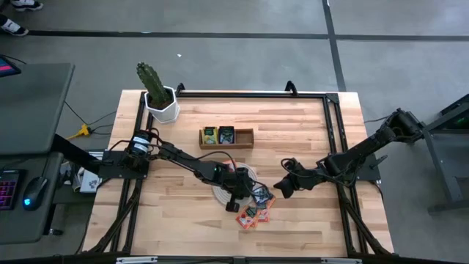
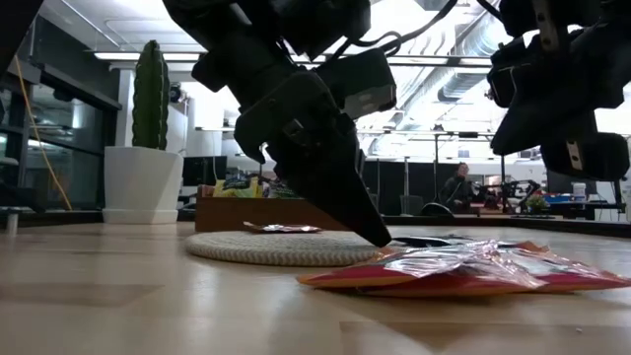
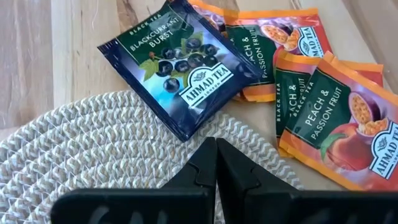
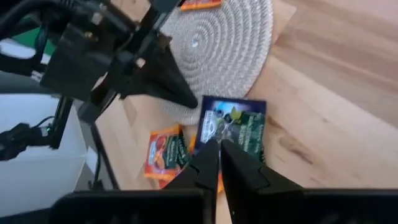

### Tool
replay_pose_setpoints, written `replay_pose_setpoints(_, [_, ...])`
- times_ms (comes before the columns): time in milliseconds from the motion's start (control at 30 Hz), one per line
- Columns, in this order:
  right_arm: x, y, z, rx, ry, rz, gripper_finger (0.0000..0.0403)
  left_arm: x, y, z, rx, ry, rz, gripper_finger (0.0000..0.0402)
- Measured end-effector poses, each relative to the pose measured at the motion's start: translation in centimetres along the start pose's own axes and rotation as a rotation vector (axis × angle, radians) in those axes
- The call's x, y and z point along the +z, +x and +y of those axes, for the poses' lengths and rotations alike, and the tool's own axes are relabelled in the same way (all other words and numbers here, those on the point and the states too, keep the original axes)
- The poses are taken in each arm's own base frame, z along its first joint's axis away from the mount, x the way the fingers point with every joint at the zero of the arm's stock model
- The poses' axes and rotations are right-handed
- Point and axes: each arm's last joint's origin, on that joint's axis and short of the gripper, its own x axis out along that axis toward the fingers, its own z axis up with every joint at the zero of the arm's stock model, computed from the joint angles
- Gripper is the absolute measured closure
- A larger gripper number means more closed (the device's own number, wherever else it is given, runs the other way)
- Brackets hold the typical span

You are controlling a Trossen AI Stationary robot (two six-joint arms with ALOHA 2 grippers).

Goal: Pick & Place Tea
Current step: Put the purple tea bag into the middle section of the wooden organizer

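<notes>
Sachet-picking is pausing between grasps: left gripper [image 3: 216, 163], clenched empty, is hovering at the round mat's [image 3: 93, 146] edge beside the blue sachet [image 3: 180, 65], needing to open next.

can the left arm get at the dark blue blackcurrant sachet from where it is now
Probably yes. The left gripper sits shut over the edge of the woven mat, and the blackcurrant sachet lies flat just ahead of its tips with nothing lying over it. It partly overlaps the peach sachets, and the fingers would have to open first.
</notes>
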Motion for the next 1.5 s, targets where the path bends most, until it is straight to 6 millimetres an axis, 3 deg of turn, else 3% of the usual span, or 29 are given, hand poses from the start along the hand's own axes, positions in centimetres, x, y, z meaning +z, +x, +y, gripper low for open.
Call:
replay_pose_setpoints(267, [-0.3,-0.1,-0.1,-0.010,-0.023,0.016,0.0308,0.0,0.0,0.1,0.045,-0.003,-0.002,0.0401])
replay_pose_setpoints(367, [-0.3,-0.1,-0.3,-0.035,-0.026,0.018,0.0278,0.4,-0.9,0.1,0.071,0.001,-0.003,0.0401])
replay_pose_setpoints(567, [-0.3,-0.1,-0.4,-0.042,-0.028,0.019,0.0242,1.4,-1.3,0.1,0.084,0.001,-0.039,0.0401])
replay_pose_setpoints(867, [-0.2,-0.1,-0.5,-0.054,-0.030,-0.006,0.0231,4.1,-1.7,0.0,0.080,0.049,-0.129,0.0401])
replay_pose_setpoints(1100, [-0.2,-0.1,-0.6,-0.064,-0.033,-0.004,0.0231,3.4,-0.5,0.1,0.065,0.046,-0.099,0.0401])
replay_pose_setpoints(1200, [-0.3,-0.1,-0.6,-0.066,-0.033,-0.004,0.0231,2.0,0.2,0.1,0.067,0.028,-0.007,0.0401])
replay_pose_setpoints(1500, [-0.3,-0.1,-0.6,-0.069,-0.031,-0.002,0.0231,1.4,1.6,0.2,0.037,0.011,0.000,0.0401])
